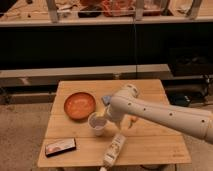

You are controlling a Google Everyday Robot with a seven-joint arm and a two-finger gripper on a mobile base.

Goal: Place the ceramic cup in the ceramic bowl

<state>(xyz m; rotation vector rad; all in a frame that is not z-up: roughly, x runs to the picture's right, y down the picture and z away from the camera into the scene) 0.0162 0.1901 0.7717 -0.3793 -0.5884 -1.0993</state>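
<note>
The ceramic cup (97, 124), small and pale, stands upright on the wooden table (150, 147) just in front of the ceramic bowl (79, 105). The bowl is orange-red with a paler inside and has nothing in it. My white arm reaches in from the right. Its gripper (106, 119) is open at the cup's right rim, low over the table. Whether it touches the cup I cannot tell.
A white bottle (114, 149) with a label lies on its side near the table's front edge. A flat dark packet (60, 146) lies at the front left. A small blue thing (106, 99) shows behind the arm. Dark shelving stands behind the table.
</note>
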